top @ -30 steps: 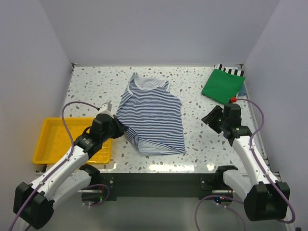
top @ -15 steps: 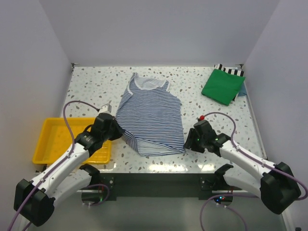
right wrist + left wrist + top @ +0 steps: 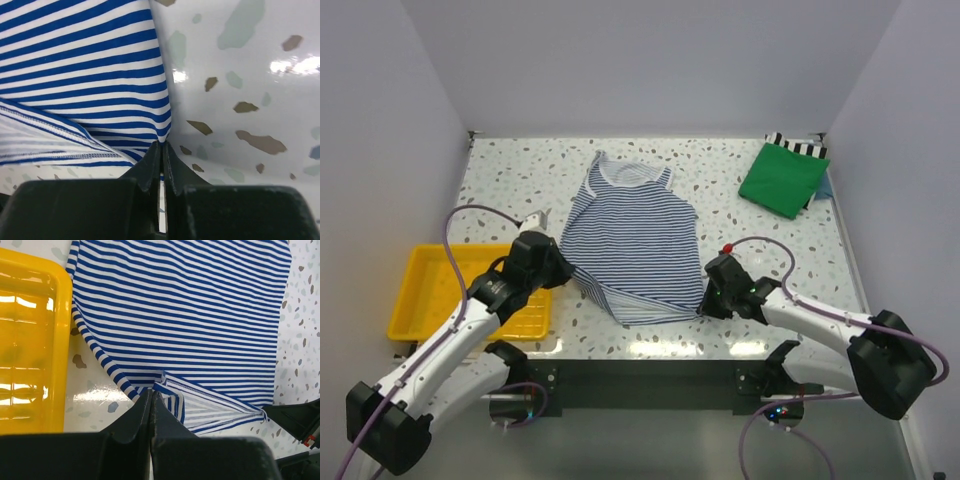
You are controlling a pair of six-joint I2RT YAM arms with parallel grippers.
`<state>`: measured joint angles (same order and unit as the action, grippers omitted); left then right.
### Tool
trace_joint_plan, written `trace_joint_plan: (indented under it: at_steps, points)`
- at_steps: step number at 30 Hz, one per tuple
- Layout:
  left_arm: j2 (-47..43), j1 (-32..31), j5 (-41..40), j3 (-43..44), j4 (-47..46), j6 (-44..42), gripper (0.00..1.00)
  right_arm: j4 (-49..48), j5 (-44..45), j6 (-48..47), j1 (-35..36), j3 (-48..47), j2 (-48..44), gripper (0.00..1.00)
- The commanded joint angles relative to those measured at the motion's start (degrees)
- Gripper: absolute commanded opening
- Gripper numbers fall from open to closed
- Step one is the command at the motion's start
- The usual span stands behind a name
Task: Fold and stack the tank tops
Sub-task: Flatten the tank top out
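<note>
Garments first. Striped tank top [image 3: 635, 245]: lies flat in the middle of the tabletop [image 3: 520, 180], neck trim at the far end, near hem slightly turned, showing its inner seam. Green tank top [image 3: 782, 180]: sits at the far right corner, apparently folded, atop a black-and-white striped item [image 3: 800, 147]; well apart from the striped one. Left gripper [image 3: 151, 392]: fingers pressed together on the near-left part of the hem. Right gripper [image 3: 161, 145]: fingers drawn nearly together, pinching the near-right hem corner.

Risks, as judged.
- Largest: dragging the whole top across the tabletop instead of folding it, through lifting too low.
- Next: a skewed fold, through uneven travel of the two grippers.
- Smaller: catching only one hem layer, leaving the other behind.
- Smallest: losing the right corner, with so little cloth between those tips.

Room: plain pale walls [image 3: 640, 70] on three sides. Surface: glossy speckled terrazzo, probably slippery under cloth. Yellow plastic tray [image 3: 402, 300]: sits near-left, just beside the striped hem.
</note>
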<state>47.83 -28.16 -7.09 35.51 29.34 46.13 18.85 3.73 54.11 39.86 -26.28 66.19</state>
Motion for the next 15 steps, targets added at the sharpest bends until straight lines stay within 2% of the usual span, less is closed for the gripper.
trace_joint_plan:
  at_steps: [1, 3, 7, 9, 15]
  points:
    - [-2.13, -0.14, -2.48, 5.0, 2.38, -2.18, 0.0, 10.37, 5.66, 0.13, 0.4, -4.1, -2.8, 0.0]
    - [-3.0, -0.14, -3.19, 7.46, 3.78, -2.71, 0.0, 15.05, 8.83, -1.54, 0.4, -8.06, -5.36, 0.0]
    - [-4.85, -0.14, -4.24, 11.94, 5.55, -4.64, 0.0, 27.6, 16.65, -5.31, 0.4, -23.14, -10.11, 0.0]
    - [-6.6, -0.14, -4.51, 15.19, 5.63, -5.17, 0.0, 30.44, 19.82, -7.77, 0.31, -28.97, -11.78, 0.0]
    - [-8.46, -0.14, -5.65, 28.46, 2.92, -8.07, 0.0, 36.78, 22.29, -14.89, 0.31, -55.66, -9.69, 0.0]
